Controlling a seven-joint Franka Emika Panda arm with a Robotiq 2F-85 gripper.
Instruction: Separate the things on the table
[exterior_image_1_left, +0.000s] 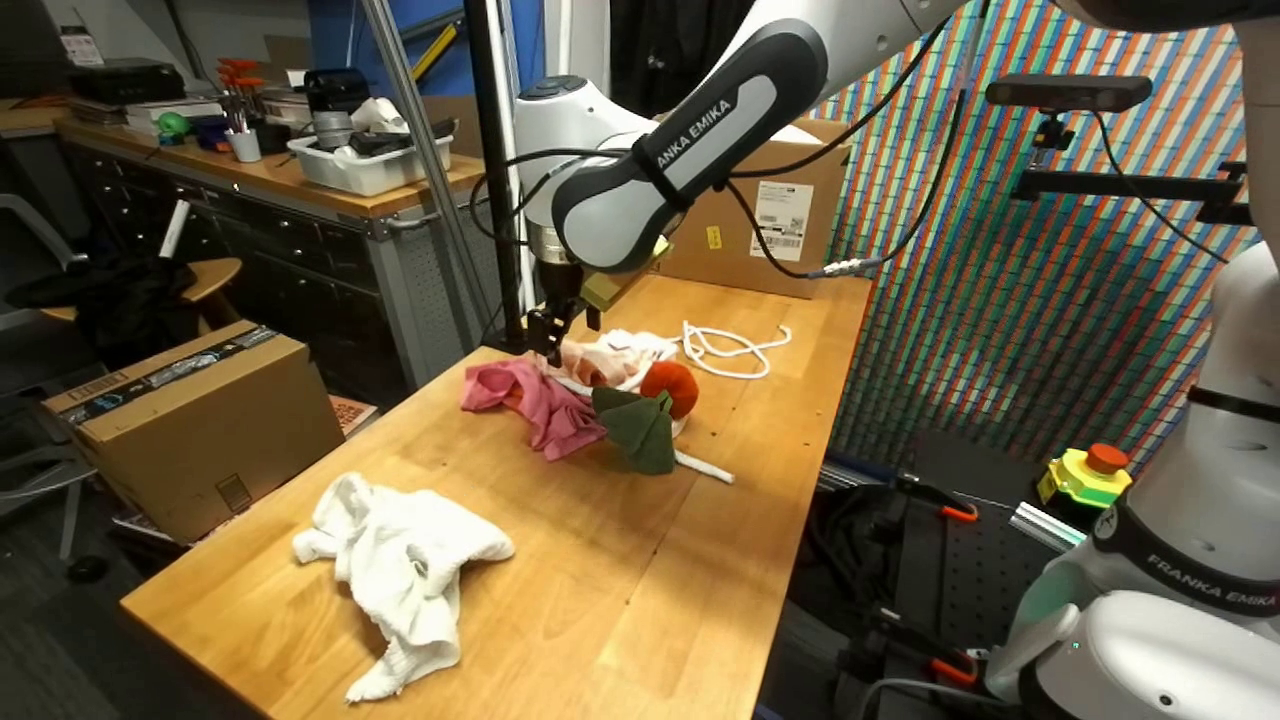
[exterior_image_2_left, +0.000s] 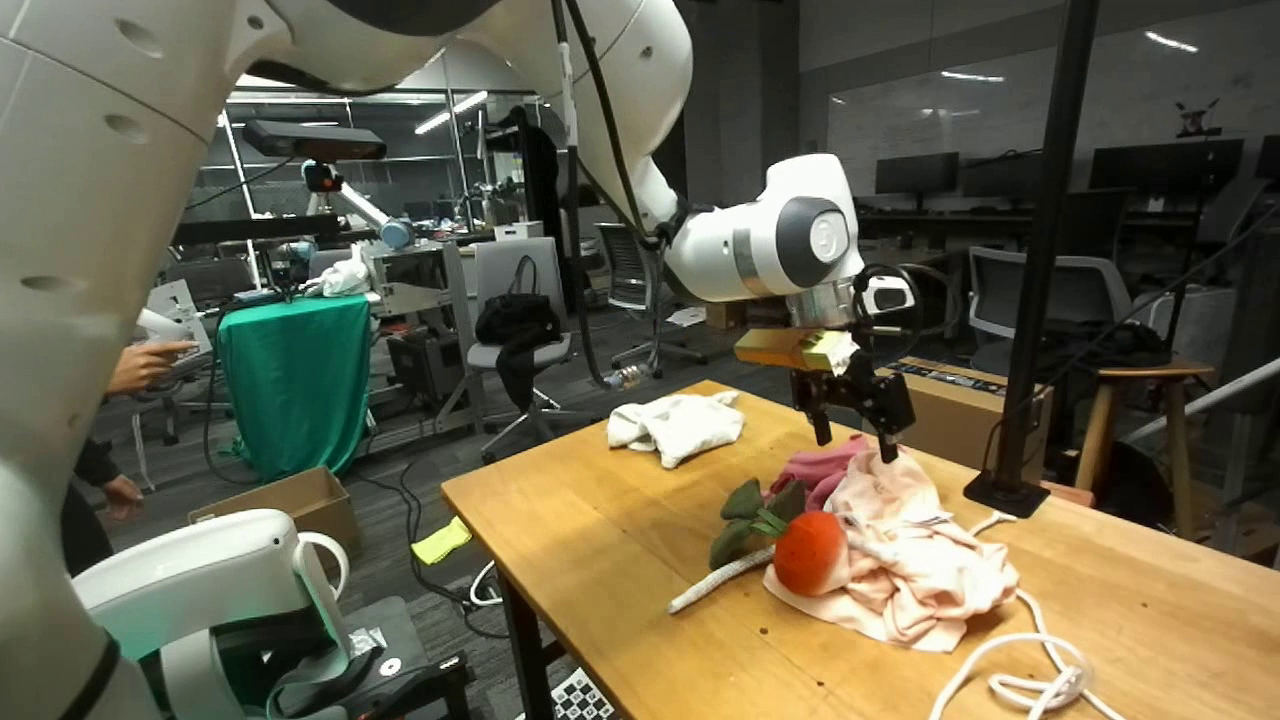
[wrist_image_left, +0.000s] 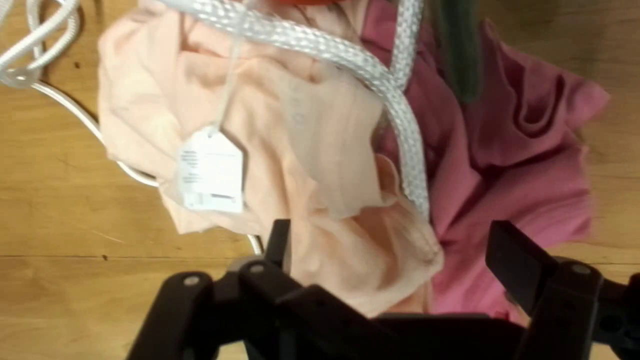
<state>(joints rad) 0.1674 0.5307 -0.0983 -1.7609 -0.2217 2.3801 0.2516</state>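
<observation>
Above the worktop (exterior_image_1_left: 600, 600), my fingers (wrist_image_left: 520, 265) stand spread wide, peach cloth (wrist_image_left: 270, 170) and magenta cloth (wrist_image_left: 515, 190) showing between them. In the wrist view, the white cord (wrist_image_left: 407, 130) (braided, I notice) arcs rightward over the peach cloth, then turns down. In an exterior view, an end of white cord near the red-orange round object (exterior_image_1_left: 670, 388) points lower right; well apart, the white cloth (exterior_image_1_left: 395, 530) trails its narrow tail lower left.

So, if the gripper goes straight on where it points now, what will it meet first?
Probably the peach cloth below the open gripper, though the pink cloth beside it could come first; depth is unclear.
</observation>
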